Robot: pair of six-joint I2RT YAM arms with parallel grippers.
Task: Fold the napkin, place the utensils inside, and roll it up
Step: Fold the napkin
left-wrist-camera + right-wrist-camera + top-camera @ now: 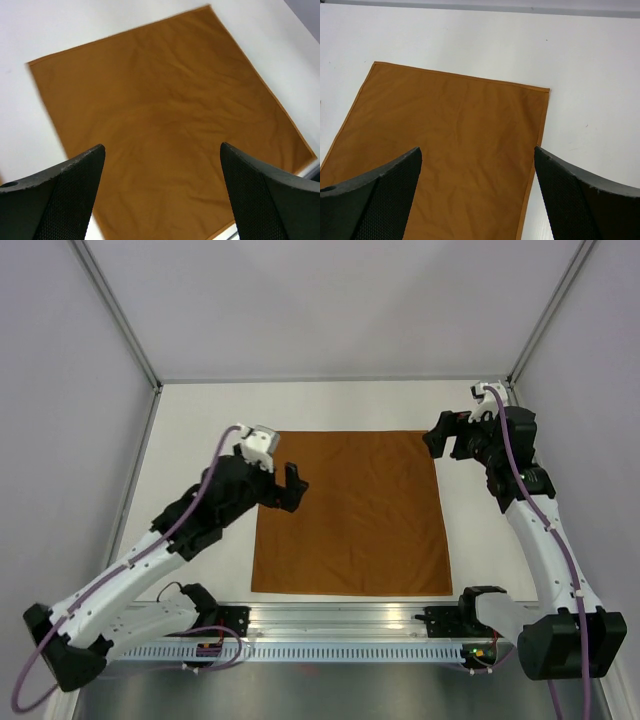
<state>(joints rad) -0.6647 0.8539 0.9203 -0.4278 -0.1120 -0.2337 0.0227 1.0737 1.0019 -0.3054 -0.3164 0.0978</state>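
Napkin (350, 512) lies flat and fully spread on white table (200, 430), single layer, unfolded, light creases only, hem visible round the edges. It sits about midway between the two arms. Near edge runs just beside metal rail (340, 618) that carries the arm bases; it is close to the rail, not on it. Far edge is well short of the back wall, with bare table on both sides of the cloth

Left gripper (288, 488) hangs over the napkin's left edge, in the far half, pointing in toward the cloth. Claw is spread wide with nothing in it. In the left wrist view the black textured fingers (65, 195) sit at the two bottom corners. The gap between them is wide and most of the square shows beyond them, turned diamond-wise. Contact with the fabric: none

Right gripper (450, 443) is by the napkin's far-right corner, over or just past the right edge, aimed inward. Claw is wide apart and empty. In the right wrist view the fingers (580, 200) are at lower left and lower right. The left one shows against cloth, the right one against bare table just beside the hem. Two cloth corners show ahead; which corners, cannot tell

Purple cables run along both arms
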